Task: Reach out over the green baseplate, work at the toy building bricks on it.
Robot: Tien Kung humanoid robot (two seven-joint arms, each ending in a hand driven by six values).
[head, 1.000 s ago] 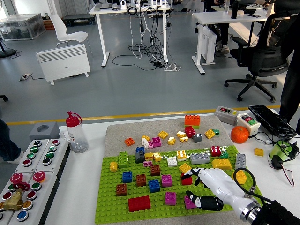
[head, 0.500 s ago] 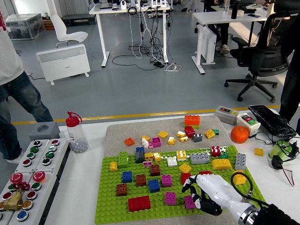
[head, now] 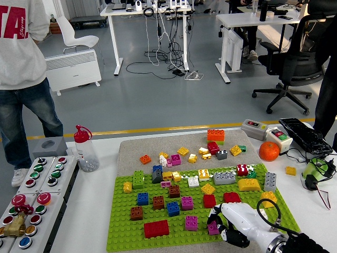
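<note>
Right hand (head: 227,225): white-shelled, enters from the lower right corner of the white table (head: 89,211) and sits low over the near right part of the green baseplate (head: 124,226). Fingers (head: 217,215) curled down around a small magenta brick (head: 212,227) near the baseplate's near edge. Whether the brick is truly pinched or only touched cannot be told; the fingertips hide its sides. Left hand not in view.

Baseplate lies at the table's middle, its far edge overlapping a grey mat (head: 131,147). Seated bricks nearby: red brick (head: 209,201) and another red one (head: 231,197) just beyond the hand, magenta brick (head: 191,222) to its left, large red brick (head: 156,229) further left along the near edge. Loose bricks are scattered on the mat, an orange (head: 269,151) near the table's right edge.

Step in hand, as judged: gripping or seating the small magenta brick.

Next move calls for: a firm pinch on opposite sides, then a straight vertical pull or push square to the studs, avoiding the red bricks close behind.

A person in jeans (head: 23,116) stands on the floor beyond the table's left, hands not at the table.
</note>
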